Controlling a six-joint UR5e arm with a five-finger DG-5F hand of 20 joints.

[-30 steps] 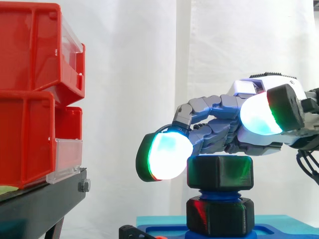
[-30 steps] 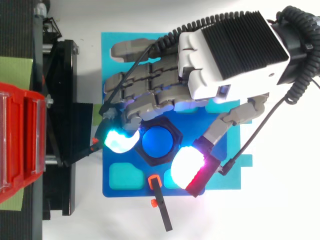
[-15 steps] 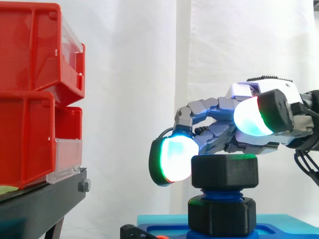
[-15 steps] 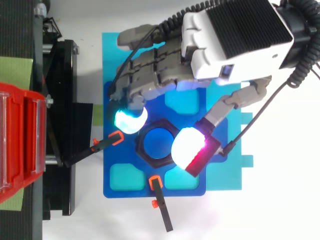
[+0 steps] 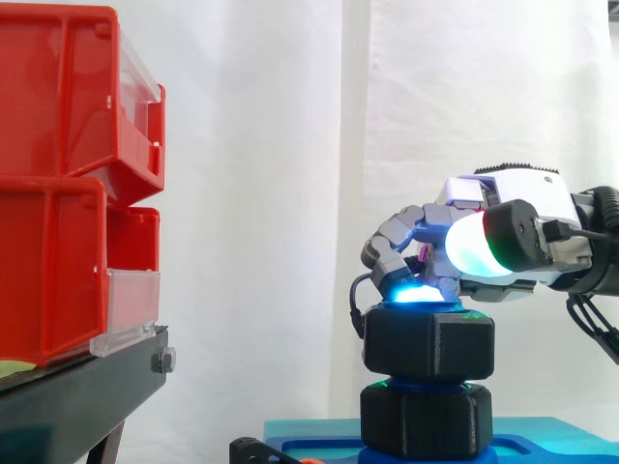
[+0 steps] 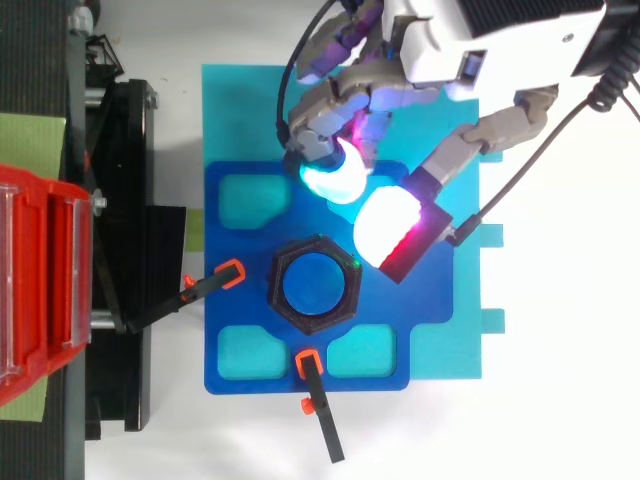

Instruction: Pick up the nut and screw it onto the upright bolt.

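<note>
Bright, even light fills both views, and the curtain is nearly washed out. The hand has fingertips glaring white at two o'clock of the nut, tinting its rim green.

reaches in level from the right, with the hand palm down. curls the fingers inward around nothing. holds the thumb straight out.

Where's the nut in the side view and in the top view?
Side view: the nut is the upper black hex block, low and right of centre.
Top view: the nut is the black hex ring near the centre, around the blue bolt.
Shared landmark: the red bins at the left edge in both views, well left of the nut.
</note>
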